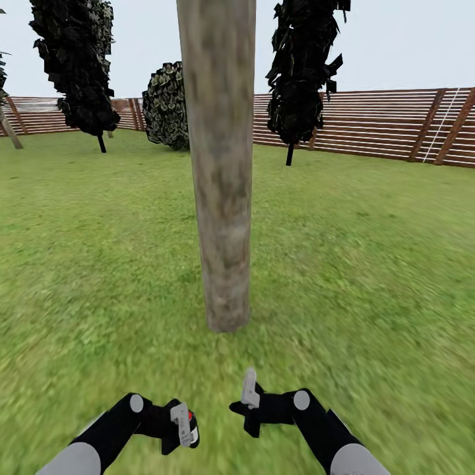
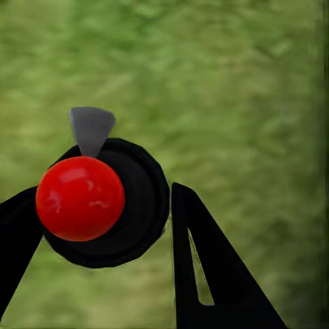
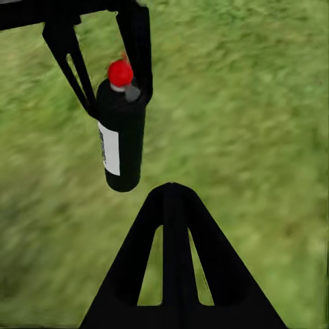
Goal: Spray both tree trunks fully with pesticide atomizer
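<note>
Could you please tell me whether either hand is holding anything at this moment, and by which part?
The left hand holds the pesticide atomizer near its top, by the upper part of its black body. The right hand holds nothing.

you face a thick trunk (image 1: pixel 221 165) dead ahead at 12 o'clock, rooted in grass (image 1: pixel 369 264). your left gripper (image 1: pixel 179 427) sits low at 7 o'clock, closed on the atomizer (image 1: pixel 185 425), a red spot showing. your right gripper (image 1: pixel 249 399) sits at 5 o'clock. a slat fence (image 1: pixel 369 125) runs behind two dark trees (image 1: pixel 76 59) and a shrub (image 1: pixel 165 105).
</note>
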Controlling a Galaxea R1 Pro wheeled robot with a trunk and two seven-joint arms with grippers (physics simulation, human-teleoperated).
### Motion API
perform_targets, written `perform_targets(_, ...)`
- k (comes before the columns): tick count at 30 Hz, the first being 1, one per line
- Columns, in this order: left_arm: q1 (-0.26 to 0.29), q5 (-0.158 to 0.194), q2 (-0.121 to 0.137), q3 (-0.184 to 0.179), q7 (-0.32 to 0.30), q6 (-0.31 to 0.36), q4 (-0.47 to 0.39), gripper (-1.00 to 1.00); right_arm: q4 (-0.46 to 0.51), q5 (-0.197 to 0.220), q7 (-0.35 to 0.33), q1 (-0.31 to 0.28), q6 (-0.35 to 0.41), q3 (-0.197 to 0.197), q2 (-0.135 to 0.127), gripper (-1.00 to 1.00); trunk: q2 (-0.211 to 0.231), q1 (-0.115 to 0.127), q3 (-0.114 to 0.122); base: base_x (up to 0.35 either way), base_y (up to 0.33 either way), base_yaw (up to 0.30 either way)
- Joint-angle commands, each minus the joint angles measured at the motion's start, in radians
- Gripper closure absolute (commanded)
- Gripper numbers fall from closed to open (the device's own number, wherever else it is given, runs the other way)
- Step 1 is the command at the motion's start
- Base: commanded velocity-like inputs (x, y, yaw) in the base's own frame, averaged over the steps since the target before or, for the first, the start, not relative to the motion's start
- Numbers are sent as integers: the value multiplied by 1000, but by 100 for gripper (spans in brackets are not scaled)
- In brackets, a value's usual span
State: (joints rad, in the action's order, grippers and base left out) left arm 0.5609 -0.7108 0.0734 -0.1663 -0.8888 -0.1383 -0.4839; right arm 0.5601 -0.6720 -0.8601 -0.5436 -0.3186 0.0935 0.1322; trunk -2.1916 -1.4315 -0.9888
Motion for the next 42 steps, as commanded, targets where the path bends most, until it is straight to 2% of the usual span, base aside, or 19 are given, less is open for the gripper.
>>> perform_targets(1, 0, -9, -5, -11, 1, -10, -1, 100, 3, -30, 0, -2, -5, -1, 8, 100, 0, 0, -1, 0, 0, 0)
perform_targets(4, 1, -9, -20, -23, 1, -11, -1, 100, 5, -60, 1, -5, -4, -1, 21, 100, 0, 0, -1, 0, 0, 0)
perform_targets(9, 0, -9, -43, -28, 1, -13, -2, 100, 6, -71, 1, -6, -4, -1, 28, 100, 0, 0, -1, 0, 0, 0)
perform_targets(13, 2, -8, -49, -28, -11, -13, -5, 100, 6, -72, 1, -6, -3, -1, 29, 100, 0, 0, -1, 0, 0, 0)
perform_targets(15, 6, -8, -50, -27, -65, -13, -44, 100, 6, -72, 1, -6, -4, -1, 29, 100, 0, 0, -1, 0, 0, 0)
perform_targets(17, 6, -7, -51, -26, -75, -11, -57, 100, 6, -72, 1, -6, -4, -1, 29, 100, 0, 0, -1, 0, 0, 0)
perform_targets(33, 5, -5, -101, -26, -83, -12, -67, 100, 6, -72, 1, -6, -5, -1, 29, 100, 0, 0, -1, 0, 0, 0)
perform_targets(42, 6, -3, -108, -25, -87, -12, -67, 100, 6, -72, 2, -6, -5, -1, 29, 100, 0, 0, -1, 0, 0, 0)
